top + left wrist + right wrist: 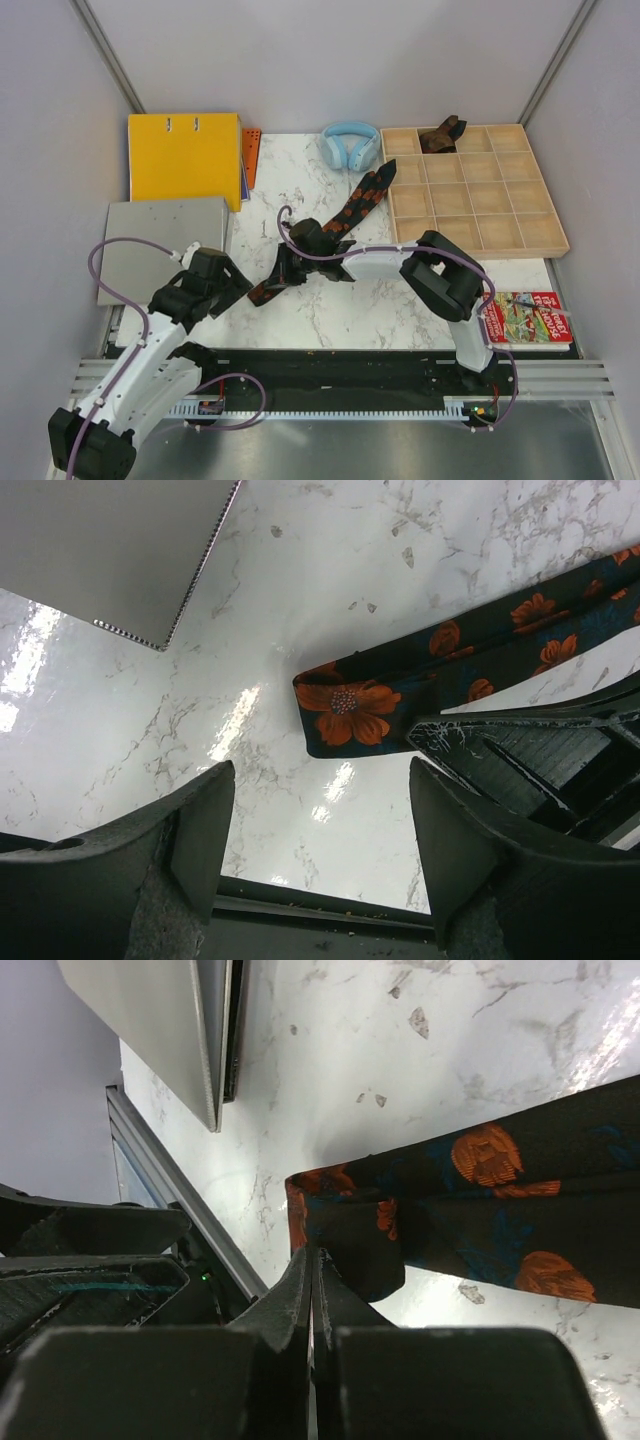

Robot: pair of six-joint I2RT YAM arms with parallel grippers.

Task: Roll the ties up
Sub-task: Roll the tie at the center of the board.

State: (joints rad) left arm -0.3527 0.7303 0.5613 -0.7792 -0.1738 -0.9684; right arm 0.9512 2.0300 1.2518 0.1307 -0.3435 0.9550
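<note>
A black tie with orange-red flowers (350, 212) lies diagonally across the marble table (400, 305). Its near end is folded over, as seen in the left wrist view (345, 708) and the right wrist view (350, 1240). My right gripper (277, 279) (315, 1255) is shut, with its tips pinching the edge of that folded end. My left gripper (232, 284) (320, 780) is open and empty over bare marble, just short of the tie's end. A dark brown tie (440, 135) sits rolled in a back compartment of the wooden tray (480, 247).
Light-blue headphones (350, 145) lie at the back beside the tray. A yellow binder (185, 158) and a grey board (165, 245) (110, 550) are on the left. A colourful book (528, 318) lies at the front right.
</note>
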